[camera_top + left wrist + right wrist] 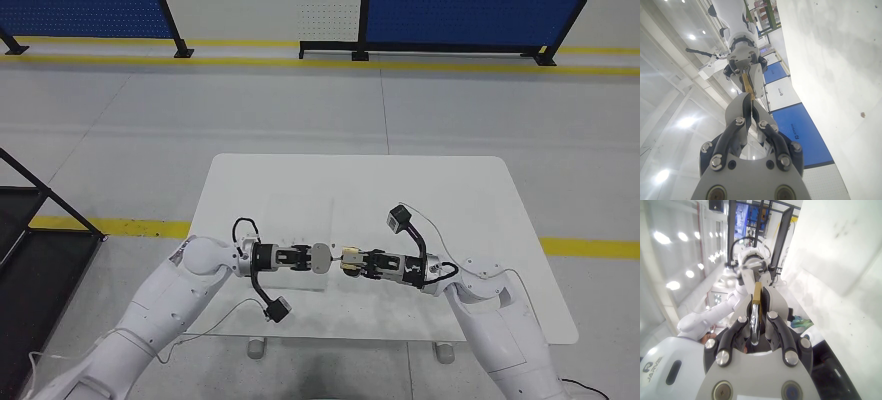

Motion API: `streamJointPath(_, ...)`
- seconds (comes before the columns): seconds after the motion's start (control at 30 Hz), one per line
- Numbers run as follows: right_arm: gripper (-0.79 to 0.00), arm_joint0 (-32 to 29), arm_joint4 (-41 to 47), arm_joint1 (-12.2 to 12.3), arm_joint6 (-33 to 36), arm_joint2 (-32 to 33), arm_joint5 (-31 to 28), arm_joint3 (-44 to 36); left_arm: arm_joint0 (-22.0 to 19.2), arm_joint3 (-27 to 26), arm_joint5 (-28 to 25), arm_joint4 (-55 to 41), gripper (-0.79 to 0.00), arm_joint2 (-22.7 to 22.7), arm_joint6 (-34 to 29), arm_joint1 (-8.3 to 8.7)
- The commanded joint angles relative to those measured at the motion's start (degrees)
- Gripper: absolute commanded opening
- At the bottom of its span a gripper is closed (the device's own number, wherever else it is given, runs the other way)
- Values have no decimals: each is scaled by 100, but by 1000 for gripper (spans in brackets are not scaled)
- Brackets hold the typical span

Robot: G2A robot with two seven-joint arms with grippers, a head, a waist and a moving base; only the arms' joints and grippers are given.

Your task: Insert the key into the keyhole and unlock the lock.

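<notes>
above the white surface (pixel 450 190), the left claw (pixel 750 106) is clamped on the key (pixel 752 109), its tip at the brass lock (pixel 756 292), which the right claw (pixel 757 299) grips tightly.

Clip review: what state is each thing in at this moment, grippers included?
key: pinched in the left gripper, tip at the lock's keyhole end; depth unclear.
lock: clamped in the right gripper above the table; open or locked, cannot tell.
left gripper: shut on key.
right gripper: shut on lock.

White table (pixel 300 190) (blue panels (pixel 80 15) behind)
</notes>
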Motion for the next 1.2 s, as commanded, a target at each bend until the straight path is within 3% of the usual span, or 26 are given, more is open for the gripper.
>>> streamJointPath(0.0, -785, 0, 0, 0, 0, 0, 0, 0, -13, 25, -53, -161, -785, -10, 107, 1)
streamJointPath(0.53, -785, -29, 45, 0, -76, -20, 18, -54, -249, 413, -269, -647, -785, 33, 723, -17)
streamJointPath(0.9, -785, 286, 530, 45, 735, -140, 193, 187, -227, 373, -393, -855, -785, -39, 1188, 30)
streamJointPath(1.17, -785, 384, 495, 66, 740, -275, 178, 273, -212, 298, -438, -865, -785, 11, 1252, 29)
